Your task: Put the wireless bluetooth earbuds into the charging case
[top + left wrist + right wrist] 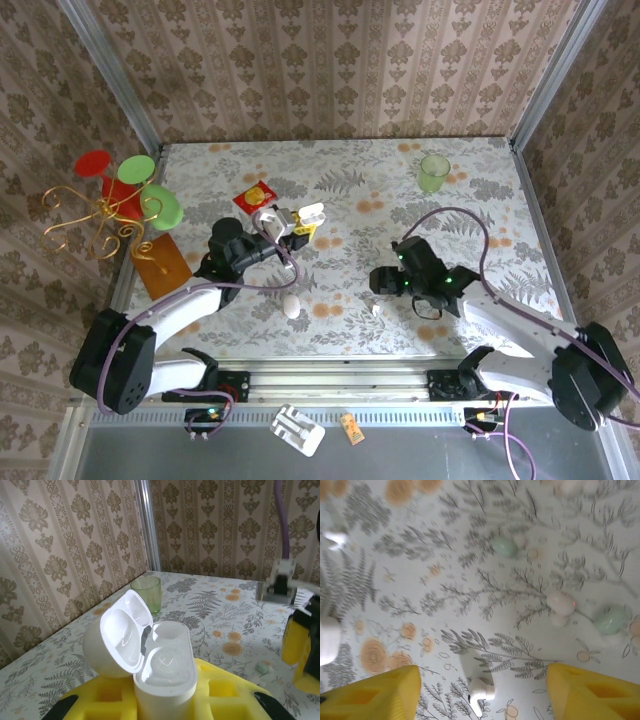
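My left end effector (165,702) clamps the open, empty charging case (162,665), right end effector (482,690) gapes astride an earbud (478,681), none in yet

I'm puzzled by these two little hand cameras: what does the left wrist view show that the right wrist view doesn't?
Left wrist: the charging case, lid open, clamped between the left end effector's fingers, a green cup behind it. Right wrist: one earbud lying on the table between the right end effector's wide-apart fingers, plus pastel pebbles. Both: yellow fingers and the fern-print table.
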